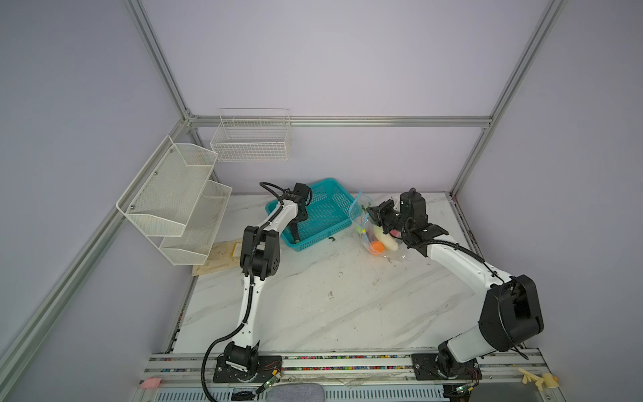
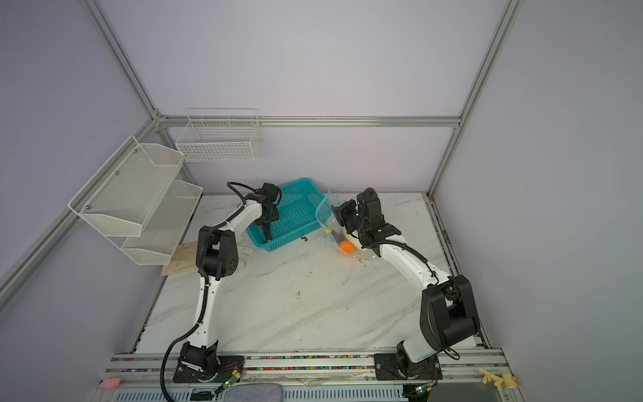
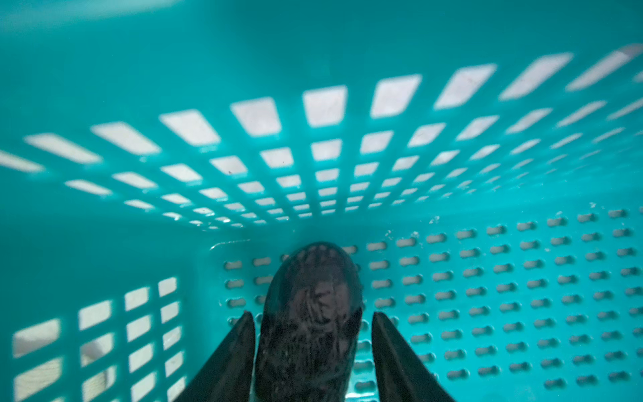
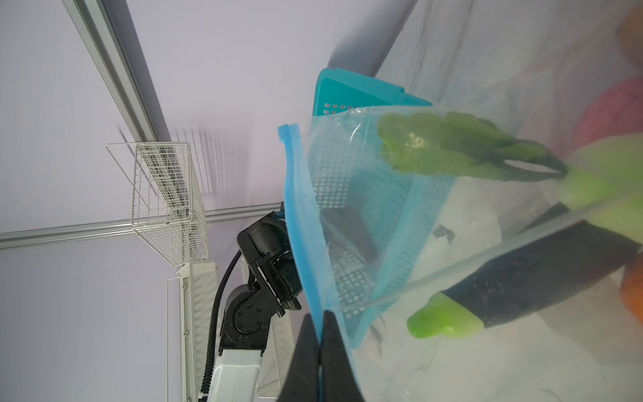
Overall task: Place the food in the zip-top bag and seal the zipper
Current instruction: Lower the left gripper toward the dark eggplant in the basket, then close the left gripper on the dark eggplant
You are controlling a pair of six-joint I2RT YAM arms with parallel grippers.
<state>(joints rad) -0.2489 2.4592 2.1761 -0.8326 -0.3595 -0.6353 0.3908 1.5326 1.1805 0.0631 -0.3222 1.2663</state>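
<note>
Step in hand: get eggplant (image 3: 313, 278) out of teal basket (image 3: 487, 278). My left gripper (image 3: 313, 315) sits low near basket corner, fingers spread either side of eggplant, sliver of gap on one side; no firm hold yet, I judge. To do it well: centre on fat body and squeeze square, because rounded glossy skin could squirt out. Then lift straight up, clear of wall. My right gripper (image 4: 319, 320) is pressed together, pinching zipper (image 4: 295, 209) and holding zip-top bag (image 4: 435, 243) mouth up beside basket. Orange (image 1: 377, 246) and other food inside bag.
</note>
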